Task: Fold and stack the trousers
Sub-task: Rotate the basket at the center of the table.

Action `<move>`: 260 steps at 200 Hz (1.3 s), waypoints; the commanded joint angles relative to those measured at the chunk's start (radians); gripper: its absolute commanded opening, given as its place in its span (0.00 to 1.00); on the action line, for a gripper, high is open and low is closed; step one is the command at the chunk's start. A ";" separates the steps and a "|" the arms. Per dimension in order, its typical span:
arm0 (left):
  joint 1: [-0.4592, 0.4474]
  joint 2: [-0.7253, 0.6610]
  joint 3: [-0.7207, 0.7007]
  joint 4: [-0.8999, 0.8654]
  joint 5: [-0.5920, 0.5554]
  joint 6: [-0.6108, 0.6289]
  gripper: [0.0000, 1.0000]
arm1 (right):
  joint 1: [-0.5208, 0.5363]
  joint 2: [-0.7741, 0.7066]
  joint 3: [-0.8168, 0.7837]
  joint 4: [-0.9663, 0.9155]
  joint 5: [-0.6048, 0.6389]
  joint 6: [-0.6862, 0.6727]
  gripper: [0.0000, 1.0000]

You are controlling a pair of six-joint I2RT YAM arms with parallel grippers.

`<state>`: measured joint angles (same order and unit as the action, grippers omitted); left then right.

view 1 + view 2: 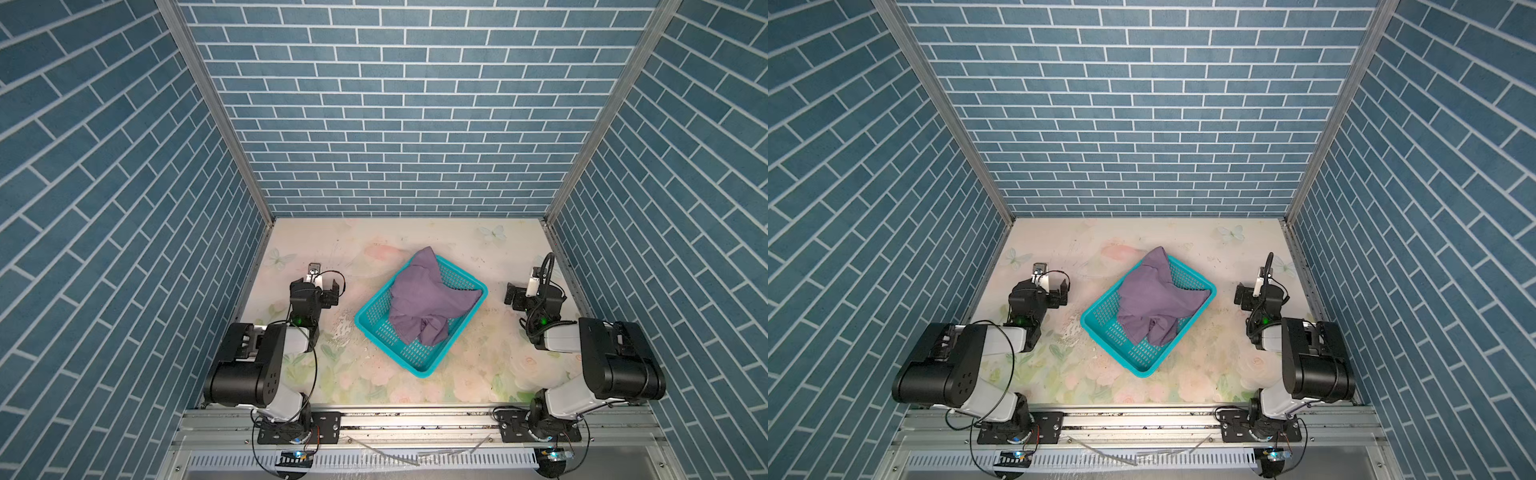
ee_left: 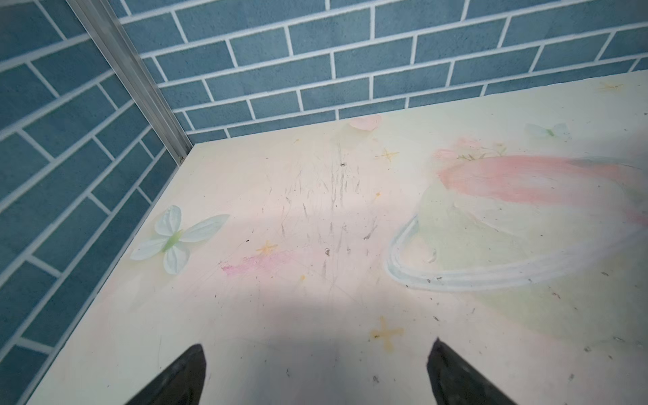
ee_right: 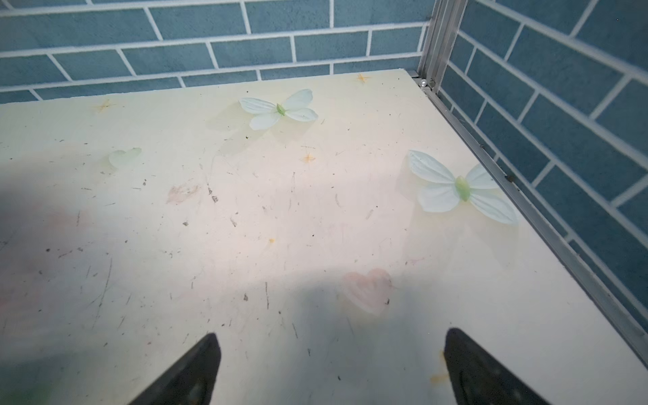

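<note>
The trousers (image 1: 424, 293) (image 1: 1152, 291) are a crumpled mauve heap lying in a teal perforated basket (image 1: 420, 371) (image 1: 1144, 372) at the middle of the table, in both top views. One end of the cloth hangs over the basket's far corner. My left gripper (image 1: 316, 286) (image 2: 317, 371) hovers to the left of the basket, open and empty, pointing at the back left corner. To the right of the basket my right gripper (image 1: 536, 291) (image 3: 329, 364) is open too, with only bare table between its fingers. Neither wrist view shows the trousers.
Blue brick-patterned walls close in the floral table (image 1: 415, 232) on the left, back and right, with aluminium posts (image 2: 140, 87) (image 3: 438, 42) in the back corners. A metal rail (image 1: 415, 419) carrying both arm bases runs along the front edge.
</note>
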<state>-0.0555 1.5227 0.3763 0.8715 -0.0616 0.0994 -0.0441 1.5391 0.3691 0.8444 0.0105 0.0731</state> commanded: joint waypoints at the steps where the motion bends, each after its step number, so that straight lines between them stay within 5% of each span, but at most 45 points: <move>1: 0.025 0.005 0.017 -0.026 0.034 -0.020 0.99 | -0.002 0.004 0.028 0.014 -0.010 -0.028 0.99; 192: 0.026 0.004 0.014 -0.017 0.033 -0.021 0.99 | -0.002 -0.003 0.024 0.017 0.011 -0.022 0.99; 235: -0.022 -0.246 0.084 -0.316 -0.255 -0.086 0.99 | 0.020 -0.281 0.025 -0.211 0.220 0.054 0.99; 260: -0.041 -0.364 0.164 -0.549 -0.462 -0.359 0.99 | 0.055 -0.457 0.051 -0.413 0.363 0.204 0.99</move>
<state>-0.0818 1.2434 0.4553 0.5980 -0.2821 -0.0139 -0.0223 1.2095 0.3702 0.6449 0.1913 0.1329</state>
